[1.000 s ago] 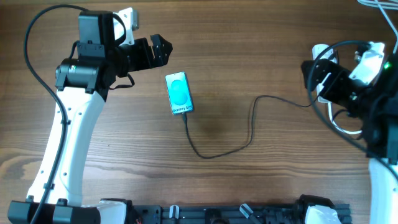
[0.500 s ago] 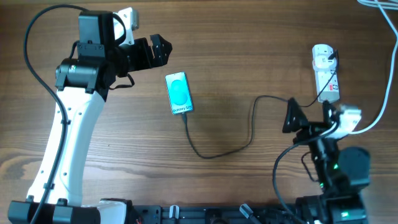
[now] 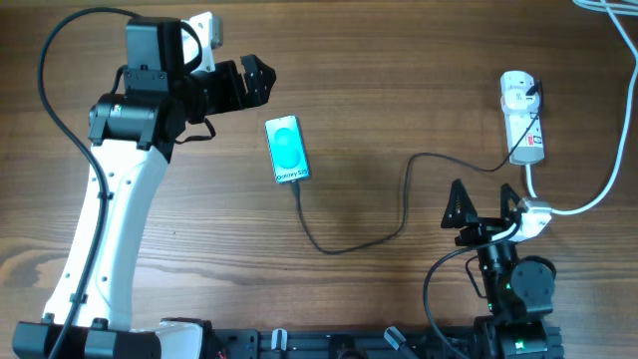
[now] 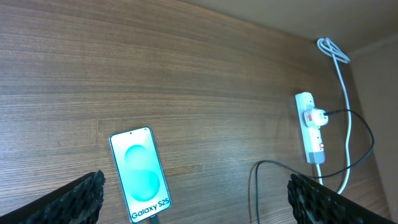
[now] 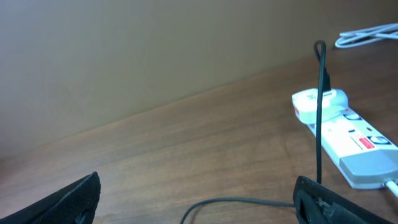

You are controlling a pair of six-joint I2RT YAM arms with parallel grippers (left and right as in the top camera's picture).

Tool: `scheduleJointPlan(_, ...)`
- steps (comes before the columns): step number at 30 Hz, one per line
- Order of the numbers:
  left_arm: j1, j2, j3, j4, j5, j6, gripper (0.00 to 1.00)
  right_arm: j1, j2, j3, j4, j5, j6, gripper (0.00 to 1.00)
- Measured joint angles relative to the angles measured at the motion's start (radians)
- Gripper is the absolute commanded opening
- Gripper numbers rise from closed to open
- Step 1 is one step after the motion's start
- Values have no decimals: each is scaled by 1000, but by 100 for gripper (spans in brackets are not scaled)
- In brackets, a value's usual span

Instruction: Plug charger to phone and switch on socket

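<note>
Evidently the first half of the job looks finished: the charger (image 3: 403,204) runs in a loose loop from the socket (image 3: 521,118) to the lower short edge of the phone (image 3: 287,150), and its connector seems seated there, though that joint is too small for me to confirm. What I judge to be left is the switch. I cannot read from any view whether the socket is on, only that its red marking shows. Both arms are hands-off. The left gripper (image 3: 261,80) is spread wide and empty, hovering with the phone just ahead of it and slightly to one side, not touching. The right gripper (image 3: 481,189) is likewise released and holding nothing, folded near its base with the socket ahead of it and off to its right, well apart. The phone lies flat and screen up, its long axis slightly skewed to the table edge and its lettered, cabled end pointing back toward the arms' bases. The socket's long axis runs roughly parallel, charger plug at the far end.
</note>
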Motion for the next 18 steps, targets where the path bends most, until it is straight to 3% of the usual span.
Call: scheduleJointPlan(18,0,0,0,0,0,0,100,0,-9,0,1,0,-4,100)
